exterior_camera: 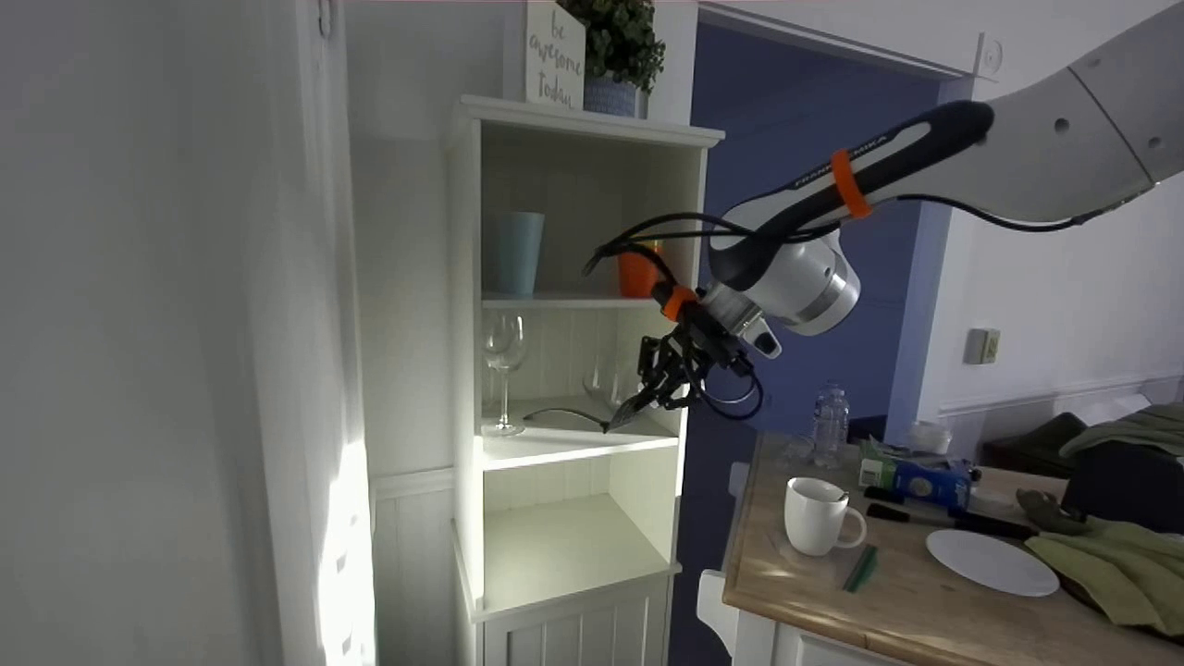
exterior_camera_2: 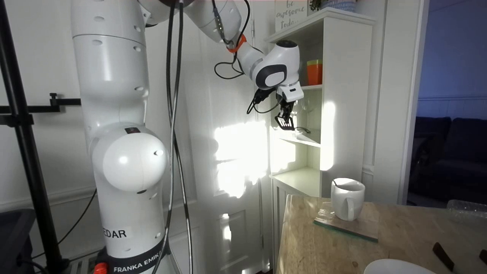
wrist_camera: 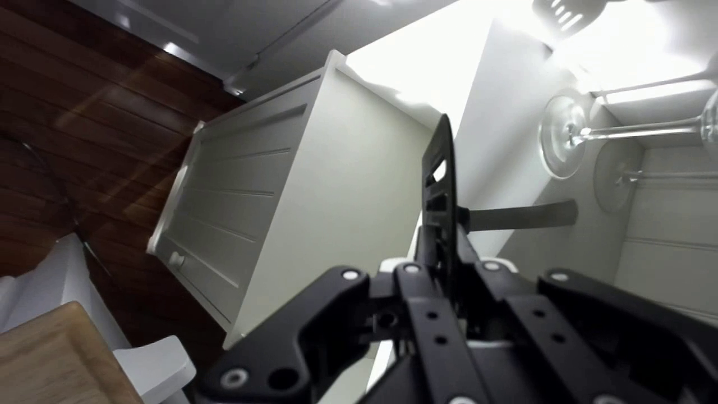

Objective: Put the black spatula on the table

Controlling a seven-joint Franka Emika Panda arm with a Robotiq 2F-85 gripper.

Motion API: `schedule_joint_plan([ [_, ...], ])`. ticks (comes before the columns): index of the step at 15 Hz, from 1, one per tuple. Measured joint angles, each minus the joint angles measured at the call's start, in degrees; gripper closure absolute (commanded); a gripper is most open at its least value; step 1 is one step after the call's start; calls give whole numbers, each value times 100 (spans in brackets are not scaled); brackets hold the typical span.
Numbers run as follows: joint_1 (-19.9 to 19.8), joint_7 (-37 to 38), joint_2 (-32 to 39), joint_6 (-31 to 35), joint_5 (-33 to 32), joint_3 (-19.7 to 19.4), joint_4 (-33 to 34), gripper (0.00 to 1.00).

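Observation:
The black spatula has a slotted head and a thin curved handle. In the wrist view its head [wrist_camera: 440, 174] stands upright between the fingers of my gripper [wrist_camera: 449, 247], which is shut on it. The handle reaches right over the shelf. In an exterior view the spatula [exterior_camera: 566, 413] is at the front of the middle shelf, held in my gripper [exterior_camera: 652, 388]. The spatula [exterior_camera_2: 285, 123] also hangs from the gripper [exterior_camera_2: 285, 114] by the shelf's open front. The table [exterior_camera: 916, 624] has a tan wooden top and stands apart from the gripper; its corner shows in the wrist view [wrist_camera: 61, 359].
The white shelf unit [exterior_camera: 581, 546] holds a wine glass [exterior_camera: 504, 356], a blue cup [exterior_camera: 520, 254] and an orange cup [exterior_camera: 638, 273]. On the table are a white mug [exterior_camera: 816, 518] on a clear board [exterior_camera_2: 344, 228], a white plate [exterior_camera: 992, 561], a bottle [exterior_camera: 831, 425] and black-handled utensils [exterior_camera: 990, 524].

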Motion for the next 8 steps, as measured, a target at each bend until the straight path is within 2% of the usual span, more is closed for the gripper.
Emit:
schedule_joint_plan([
  [4, -103, -752, -597, -353, 554, -132, -524, 98],
  [8, -285, -1934, -1301, -1128, 1056, -477, -1044, 98],
])
